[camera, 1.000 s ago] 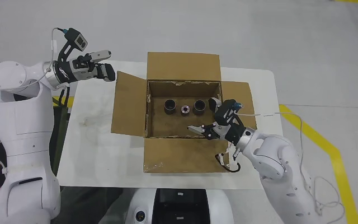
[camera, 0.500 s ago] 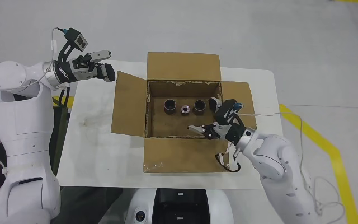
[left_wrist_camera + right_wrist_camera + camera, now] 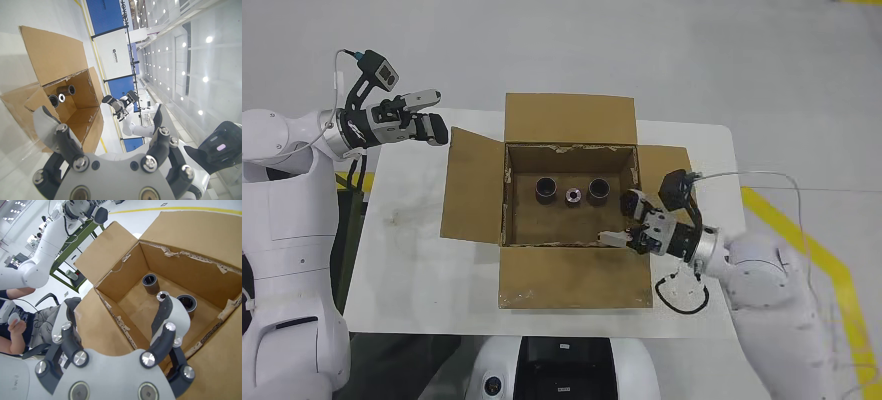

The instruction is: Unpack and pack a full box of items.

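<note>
Packing step: right tool (image 3: 620,220) stood wide open, empty, over box (image 3: 572,125) rim. Next move, likely: withdrawal from box to the right; left tool (image 3: 434,113) likewise open, empty.

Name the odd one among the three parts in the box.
The small silver part in the middle: one dark cylinder and another dark cylinder flank it, both wider.

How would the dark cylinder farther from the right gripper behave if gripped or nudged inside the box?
The dark cylinder stands on its flat end, so a nudge would probably slide it across the box floor. Knocked over, its round wall would likely roll. It looks like rigid metal, so it is probably heavy for its size.
</note>
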Controlling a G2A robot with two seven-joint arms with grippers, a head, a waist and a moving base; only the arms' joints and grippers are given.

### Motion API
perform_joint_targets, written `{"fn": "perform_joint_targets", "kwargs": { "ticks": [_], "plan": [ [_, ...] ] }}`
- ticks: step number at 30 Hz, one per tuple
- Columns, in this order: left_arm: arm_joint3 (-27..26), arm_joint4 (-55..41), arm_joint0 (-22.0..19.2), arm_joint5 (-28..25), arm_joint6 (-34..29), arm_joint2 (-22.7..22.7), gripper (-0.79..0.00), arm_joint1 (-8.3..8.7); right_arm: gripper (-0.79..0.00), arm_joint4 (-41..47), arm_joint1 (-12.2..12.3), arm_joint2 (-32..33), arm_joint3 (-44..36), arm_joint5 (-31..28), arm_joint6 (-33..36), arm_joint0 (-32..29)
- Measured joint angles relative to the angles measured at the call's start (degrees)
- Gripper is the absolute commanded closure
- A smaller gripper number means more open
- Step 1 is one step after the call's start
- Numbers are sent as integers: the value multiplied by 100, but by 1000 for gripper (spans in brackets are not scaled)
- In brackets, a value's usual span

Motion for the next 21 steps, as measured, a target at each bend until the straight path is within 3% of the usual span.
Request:
{"fn": "perform_joint_targets", "kwargs": {
  "ticks": [11, 21],
  "plan": [
    [0, 0, 0, 0, 0, 0, -785, 0, -785, 2721, 247, 1154, 940, -308, 922, -247],
    [0, 0, 0, 0, 0, 0, -785, 0, -785, 3343, 380, 1831, 1513, -42, 860, -463]
  ]
}}
